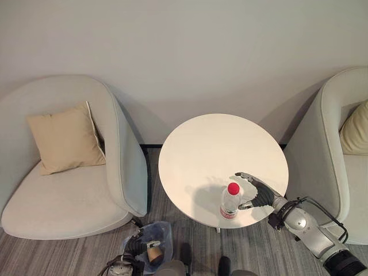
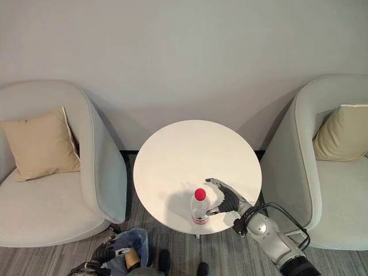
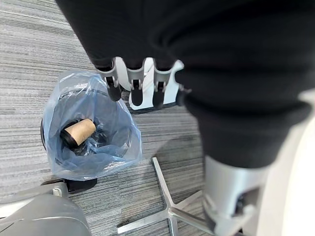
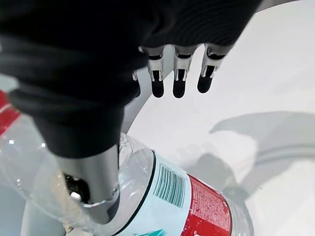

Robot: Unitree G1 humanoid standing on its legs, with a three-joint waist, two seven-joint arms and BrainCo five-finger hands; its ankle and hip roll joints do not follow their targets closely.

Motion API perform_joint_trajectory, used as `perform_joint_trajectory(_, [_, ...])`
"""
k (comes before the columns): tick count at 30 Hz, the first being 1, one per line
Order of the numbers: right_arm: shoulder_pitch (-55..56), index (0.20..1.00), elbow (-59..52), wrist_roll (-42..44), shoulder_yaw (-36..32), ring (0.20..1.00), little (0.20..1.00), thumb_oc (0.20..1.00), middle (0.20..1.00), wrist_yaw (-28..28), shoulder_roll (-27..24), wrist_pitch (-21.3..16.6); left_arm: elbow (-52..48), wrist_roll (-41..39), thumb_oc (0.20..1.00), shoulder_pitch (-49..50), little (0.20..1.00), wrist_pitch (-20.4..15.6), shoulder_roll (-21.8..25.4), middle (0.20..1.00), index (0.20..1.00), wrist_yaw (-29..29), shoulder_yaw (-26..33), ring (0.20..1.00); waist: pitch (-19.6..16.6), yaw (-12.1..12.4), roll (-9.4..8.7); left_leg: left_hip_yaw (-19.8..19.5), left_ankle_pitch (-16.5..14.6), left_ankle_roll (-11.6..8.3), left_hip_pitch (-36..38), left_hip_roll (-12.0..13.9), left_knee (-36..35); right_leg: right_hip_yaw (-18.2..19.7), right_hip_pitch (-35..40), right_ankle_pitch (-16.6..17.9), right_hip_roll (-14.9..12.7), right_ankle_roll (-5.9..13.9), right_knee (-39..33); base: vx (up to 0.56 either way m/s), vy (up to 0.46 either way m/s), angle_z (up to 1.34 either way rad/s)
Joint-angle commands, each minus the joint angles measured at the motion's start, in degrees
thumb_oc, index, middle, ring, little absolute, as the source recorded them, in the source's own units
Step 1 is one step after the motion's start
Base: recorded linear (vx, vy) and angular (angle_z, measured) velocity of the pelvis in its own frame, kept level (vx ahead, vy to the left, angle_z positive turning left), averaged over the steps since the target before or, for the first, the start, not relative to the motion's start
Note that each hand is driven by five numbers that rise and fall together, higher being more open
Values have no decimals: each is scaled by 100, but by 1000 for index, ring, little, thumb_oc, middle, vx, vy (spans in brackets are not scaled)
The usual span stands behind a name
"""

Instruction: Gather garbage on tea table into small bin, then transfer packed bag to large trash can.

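A clear plastic bottle (image 1: 230, 201) with a red cap and red label stands upright near the front edge of the round white tea table (image 1: 213, 149). My right hand (image 1: 260, 194) is at the bottle's right side, open, fingers straight past it and thumb close against the bottle (image 4: 172, 196). On the floor to the table's front left sits the small bin (image 3: 88, 142) lined with a blue bag, with a brown paper cup (image 3: 78, 132) lying inside. My left hand (image 3: 133, 78) hovers open just above the bin's rim, holding nothing.
A pale armchair (image 1: 69, 190) with a beige cushion (image 1: 64, 138) stands left of the table, and another armchair (image 1: 339, 155) with a cushion is on the right. The table's metal foot (image 3: 167, 206) spreads on the grey carpet beside the bin.
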Motion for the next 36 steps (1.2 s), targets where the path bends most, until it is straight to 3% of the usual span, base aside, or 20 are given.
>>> perform_joint_trajectory(1, [-217,1000,-139,-185,318,1000,1000,1000,1000,-62,94,-195,112,222,1000,-261,1000,-181,63,1000,1000,-33,-234,1000,-191,23,-176,-126,55,-249,-609,122,303,128,125,-1064,122,80,112,-2,10,6])
perform_joint_trajectory(13, [-418,1000,267,-83,724,1000,1000,1000,1000,-126,683,-107,68,267,1000,-230,1000,-169,23,1000,1000,-15,-372,1000,-50,118,-58,-273,98,-263,-682,65,314,11,107,-1101,146,56,127,3,11,8])
perform_joint_trajectory(14, [-409,304,327,-28,696,304,304,304,304,-186,774,-103,49,259,1000,-212,1000,-165,15,1000,1000,-8,-385,1000,-38,126,-45,-282,103,-265,-691,63,316,-5,97,-1102,150,55,129,-3,12,6])
perform_joint_trajectory(15, [-389,200,390,38,653,200,200,200,200,-242,871,-102,48,250,1000,-192,1000,-162,10,1000,1000,-6,-396,1000,-32,135,-34,-294,111,-268,-703,61,315,-26,84,-1101,152,57,132,-12,17,9])
perform_joint_trajectory(20, [-276,200,260,259,305,200,200,200,200,-480,1067,-138,17,206,1000,-63,1000,-143,-22,1000,1000,35,-335,1000,-29,169,32,-337,157,-284,-750,46,304,-105,82,-1120,153,54,128,5,10,16])
perform_joint_trajectory(27, [-79,200,-742,326,-361,200,200,200,200,-788,883,-295,26,158,1000,4,1000,-118,-13,1000,1000,96,-225,1000,-139,168,34,-411,271,-384,-790,27,373,-170,159,-1195,165,-19,223,-21,-30,12])
perform_joint_trajectory(32, [-118,200,-823,320,-517,200,200,200,200,-1016,926,-343,-21,82,1000,-108,1000,-147,-60,1000,1000,145,-284,1000,-59,232,20,-382,310,-444,-1092,-100,675,-288,116,-1089,112,-15,188,-103,-17,31])
perform_joint_trajectory(33, [-177,200,-813,240,-540,200,200,200,200,-1112,927,-321,-138,113,1000,-110,1000,-155,-87,1000,1000,128,-326,1000,-45,202,-109,-85,-250,-221,-1022,-164,1093,-423,-52,-901,-124,73,164,-307,33,45])
perform_joint_trajectory(34, [-230,200,-780,179,-566,200,200,200,200,-1188,936,-303,-187,150,1000,-85,1000,-143,-87,1000,1000,121,-338,1000,-89,137,-179,32,-707,-163,-806,-121,1369,-518,-201,-792,-258,122,142,-352,106,52])
perform_joint_trajectory(35, [-251,200,-705,153,-608,200,200,200,200,-1214,954,-253,-205,152,1000,-79,1000,-123,-111,1000,1000,129,-316,1000,-172,22,-199,291,-1100,-161,-375,107,1474,-677,-333,-758,-365,158,131,-196,97,38])
perform_joint_trajectory(36, [-254,200,-704,153,-609,200,200,200,200,-1214,954,-253,-206,152,1000,-81,1000,-122,-111,1000,1000,130,-315,1000,-182,15,-204,285,-1075,-156,-391,98,1459,-685,-352,-747,-373,160,131,-108,106,57])
